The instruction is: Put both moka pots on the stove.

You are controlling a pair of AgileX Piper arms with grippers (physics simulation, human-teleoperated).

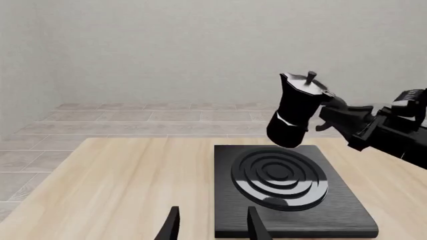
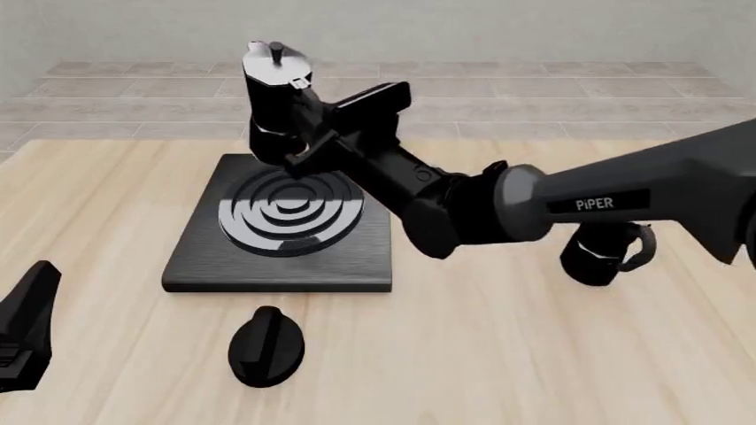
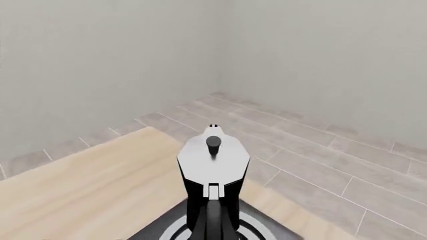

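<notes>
A glossy black faceted moka pot with a silvery lid (image 2: 274, 97) hangs in the air over the far edge of the flat square black stove with concentric silver-tinted rings (image 2: 283, 226), carried by its curved handle in the right gripper (image 2: 310, 119), whose fingers are clenched on that handle. The pot leans slightly, its base clear of the slab. The stove lies on the pale wooden desk (image 2: 497, 354) left of centre, towards the far edge.

To finish this step well, the arm likely needs to level the pot, bring it down on one side of the rings so room remains for a second pot, and release only once the base sits flat; letting go while tilted could tip it.

A second black moka pot (image 2: 600, 252) stands on the desk towards the right edge, largely hidden behind the right arm. A black oval knob (image 2: 267, 345) lies just off the stove's near edge.

The left gripper (image 1: 210, 225) waits low near the stove's near edge, its two fingers (image 1: 172, 225) spread apart and holding nothing.
</notes>
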